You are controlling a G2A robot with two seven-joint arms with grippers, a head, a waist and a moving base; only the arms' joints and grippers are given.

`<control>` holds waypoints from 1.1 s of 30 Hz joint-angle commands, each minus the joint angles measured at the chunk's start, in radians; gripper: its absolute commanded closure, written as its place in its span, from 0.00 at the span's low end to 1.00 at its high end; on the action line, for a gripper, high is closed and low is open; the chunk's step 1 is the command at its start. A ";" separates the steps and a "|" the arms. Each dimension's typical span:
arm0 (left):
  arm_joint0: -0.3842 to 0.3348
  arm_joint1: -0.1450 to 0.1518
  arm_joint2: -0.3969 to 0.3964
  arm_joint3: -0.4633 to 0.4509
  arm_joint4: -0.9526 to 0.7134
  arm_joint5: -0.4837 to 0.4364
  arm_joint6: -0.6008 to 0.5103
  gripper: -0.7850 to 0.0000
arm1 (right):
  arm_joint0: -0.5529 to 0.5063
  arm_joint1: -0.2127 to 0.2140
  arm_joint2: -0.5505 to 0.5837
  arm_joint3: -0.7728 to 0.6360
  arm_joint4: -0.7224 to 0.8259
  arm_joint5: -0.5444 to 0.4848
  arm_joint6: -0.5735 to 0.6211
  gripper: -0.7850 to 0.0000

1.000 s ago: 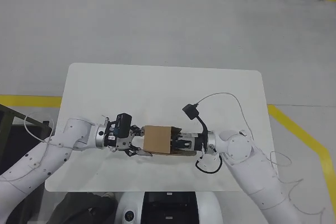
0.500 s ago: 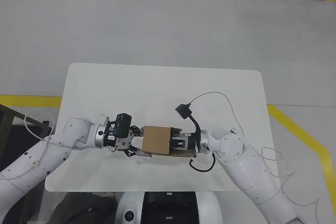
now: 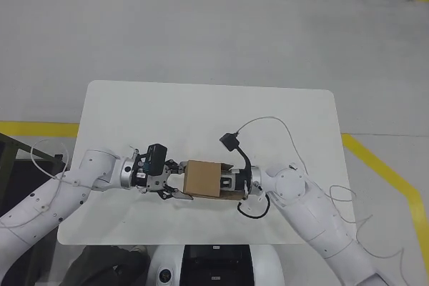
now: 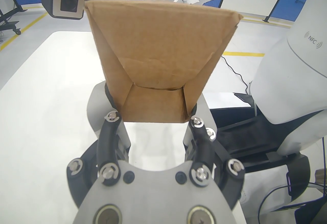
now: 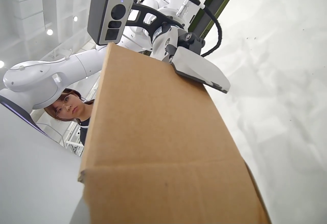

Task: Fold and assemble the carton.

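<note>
The left pincer (image 4: 153, 112) is clamped on the carton (image 4: 161, 56). Its two fingers (image 4: 204, 111) are spread only as wide as the narrow near end of the brown cardboard, one pressed against each side, and that end sits down between them. From the right wrist view, one flat grey finger (image 5: 201, 74) of this pincer lies against a face of the carton (image 5: 158, 133), reaching in a little way from the edge.

In the top view the carton (image 3: 201, 179) lies crosswise between the two arms, over the front part of the white desk (image 3: 200, 114), close to the robot's edge. It does not rest on the desk but hangs well above it. The left pincer (image 3: 173, 181) holds one end. The right pincer (image 3: 231, 183) is at the opposite end, right against the cardboard flaps there. Whether it is grasping or released cannot be made out.

Beyond the carton the desk stretches bare and white to its far edge, and past that a yellow line (image 3: 28, 129) runs along the grey floor.
</note>
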 commanded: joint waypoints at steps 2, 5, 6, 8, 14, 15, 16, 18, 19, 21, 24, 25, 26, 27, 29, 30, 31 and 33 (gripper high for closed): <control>-0.002 0.001 0.003 0.001 -0.001 0.000 0.001 0.66 | 0.000 0.001 0.001 -0.001 -0.005 0.002 -0.003 1.00; -0.005 0.002 0.004 0.004 -0.002 0.000 0.003 0.66 | -0.007 0.006 0.012 -0.007 -0.011 0.007 -0.008 1.00; -0.005 0.003 0.005 0.006 -0.003 0.000 0.004 0.66 | -0.011 0.008 0.017 -0.011 -0.013 0.008 -0.010 1.00; -0.006 0.003 0.005 0.008 -0.004 0.000 0.006 0.67 | -0.020 0.012 0.027 -0.021 -0.016 0.012 -0.011 1.00; -0.007 0.005 0.009 0.010 -0.006 0.000 0.010 0.67 | -0.035 0.018 0.030 -0.036 -0.008 0.020 -0.007 1.00; -0.007 0.005 0.010 0.008 -0.004 0.000 0.009 0.67 | -0.034 0.017 0.026 -0.036 -0.005 0.020 -0.007 1.00; -0.008 0.005 0.011 0.007 -0.003 0.000 0.010 0.67 | -0.032 0.017 0.023 -0.035 -0.002 0.018 -0.007 1.00; -0.008 0.005 0.012 0.007 -0.001 0.000 0.011 0.67 | -0.028 0.015 0.014 -0.031 0.004 0.015 -0.009 1.00; -0.009 0.005 0.012 0.007 0.000 0.000 0.011 0.67 | -0.025 0.014 0.009 -0.029 0.005 0.014 -0.010 1.00; -0.010 0.005 0.013 0.007 0.000 0.000 0.012 0.67 | -0.016 0.011 -0.003 -0.022 -0.003 0.017 -0.014 1.00; -0.011 0.006 0.015 0.006 0.001 0.000 0.012 0.67 | -0.006 0.007 -0.017 -0.014 -0.011 0.020 -0.026 1.00; -0.011 0.006 0.015 0.005 0.001 0.000 0.013 0.67 | -0.003 0.006 -0.021 -0.012 -0.014 0.021 -0.029 1.00; -0.011 0.006 0.015 0.005 0.001 0.000 0.016 0.67 | 0.000 0.006 -0.023 -0.010 -0.017 0.022 -0.032 1.00; -0.011 0.006 0.015 0.005 0.001 0.000 0.017 0.67 | 0.001 0.005 -0.024 -0.008 -0.018 0.024 -0.036 1.00; -0.011 0.007 0.015 0.005 0.002 0.000 0.018 0.67 | 0.003 0.005 -0.026 -0.006 -0.021 0.025 -0.041 1.00; -0.011 0.007 0.015 0.006 0.002 0.000 0.020 0.67 | 0.002 0.005 -0.026 -0.005 -0.020 0.025 -0.043 1.00; -0.011 0.007 0.015 0.006 0.002 0.000 0.020 0.67 | 0.002 0.005 -0.025 -0.004 -0.022 0.026 -0.044 1.00; -0.011 0.008 0.015 0.006 0.003 0.000 0.022 0.67 | -0.001 0.007 -0.023 -0.004 -0.023 0.026 -0.047 1.00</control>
